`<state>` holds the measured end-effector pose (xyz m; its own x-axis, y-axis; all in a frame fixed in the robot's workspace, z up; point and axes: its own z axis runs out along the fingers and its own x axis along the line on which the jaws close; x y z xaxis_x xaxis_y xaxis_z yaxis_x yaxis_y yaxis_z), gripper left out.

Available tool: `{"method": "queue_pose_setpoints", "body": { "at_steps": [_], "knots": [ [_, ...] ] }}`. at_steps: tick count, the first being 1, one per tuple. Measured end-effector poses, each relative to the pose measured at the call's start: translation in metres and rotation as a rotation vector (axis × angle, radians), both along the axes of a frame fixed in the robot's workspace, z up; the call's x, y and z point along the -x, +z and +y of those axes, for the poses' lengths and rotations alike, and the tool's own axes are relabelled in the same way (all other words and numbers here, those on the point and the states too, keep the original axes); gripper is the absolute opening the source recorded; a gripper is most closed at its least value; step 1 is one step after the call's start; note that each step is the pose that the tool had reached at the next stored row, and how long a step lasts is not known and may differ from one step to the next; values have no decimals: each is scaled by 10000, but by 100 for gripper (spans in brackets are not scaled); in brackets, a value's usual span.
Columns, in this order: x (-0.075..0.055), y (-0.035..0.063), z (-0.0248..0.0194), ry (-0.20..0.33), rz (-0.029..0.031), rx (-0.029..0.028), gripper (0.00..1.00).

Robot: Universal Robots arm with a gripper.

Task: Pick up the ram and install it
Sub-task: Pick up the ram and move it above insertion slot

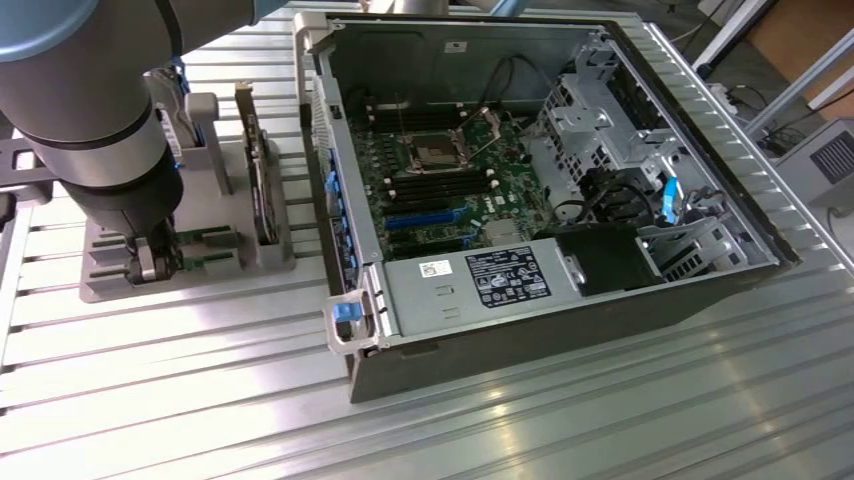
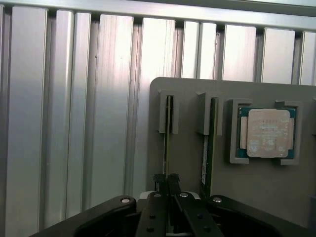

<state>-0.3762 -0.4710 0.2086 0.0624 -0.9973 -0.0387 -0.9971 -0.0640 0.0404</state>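
Down at the fingertips, the gripper (image 2: 166,178) is pinched together on the thin upper edge of the ram (image 2: 168,133), with one black finger against each face of the board. That reads as a grip, not a hover. The ram stands on edge in the grey holder (image 2: 256,197), its far end tucked into a slotted post, so it is seated in its rack and not yet lifted clear.

Just beside it, running parallel, stands a second stick (image 2: 211,138), close enough to matter. Past that, the square silver CPU (image 2: 268,133) lies flat in its own pocket. Beneath everything runs the ribbed aluminium table (image 2: 74,123).

To my eye, doing this pickup well means keeping the pinch square on the board and centred across its thickness. The pull should go straight along the slots, because any tilt could bind the end in its post or swing a finger into the neighbouring stick. A firm hold, but no crushing of the chips.

Wider out, the arm (image 1: 94,120) stands over the holder at the exterior view's left. Well apart, toward the exterior view's right, the open case (image 1: 340,330) shows its motherboard (image 1: 461,215), with the dark memory slots (image 1: 420,187) near the processor socket.
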Motion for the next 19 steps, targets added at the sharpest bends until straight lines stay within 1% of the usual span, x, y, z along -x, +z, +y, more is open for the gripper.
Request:
{"method": "queue_pose_setpoints", "body": {
  "at_steps": [8,19],
  "knots": [
    [0,4,-1,0,-1,-1,12],
    [0,144,-2,0,0,0,12]
  ]
}}
